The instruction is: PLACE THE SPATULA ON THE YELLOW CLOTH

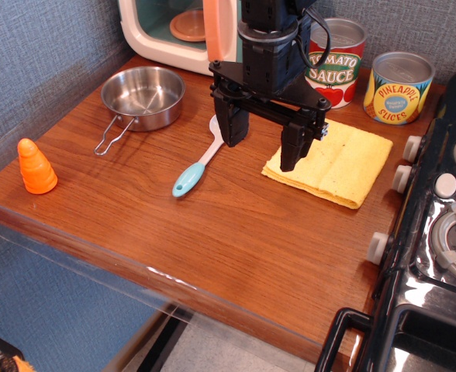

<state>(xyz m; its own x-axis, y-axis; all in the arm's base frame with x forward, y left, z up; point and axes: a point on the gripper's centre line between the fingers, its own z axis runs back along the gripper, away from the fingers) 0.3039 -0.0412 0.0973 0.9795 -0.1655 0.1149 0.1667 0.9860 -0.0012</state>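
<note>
The spatula (198, 160) is lying flat on the glossy wood-grain worktop (236, 248), its white flat head tucked partly behind the left black finger, its rounded light blue handle pointing toward the front edge. The jaws (263, 139) are hanging wide apart with nothing between them, above the bare gap between spatula and yellow cloth (333, 161). The cloth, soft folded fabric with a centre crease, is resting just right of them. A shiny steel pan (143, 97) with a wire handle is sitting behind the spatula, and a ridged orange cone (36, 167) is standing far left
</note>
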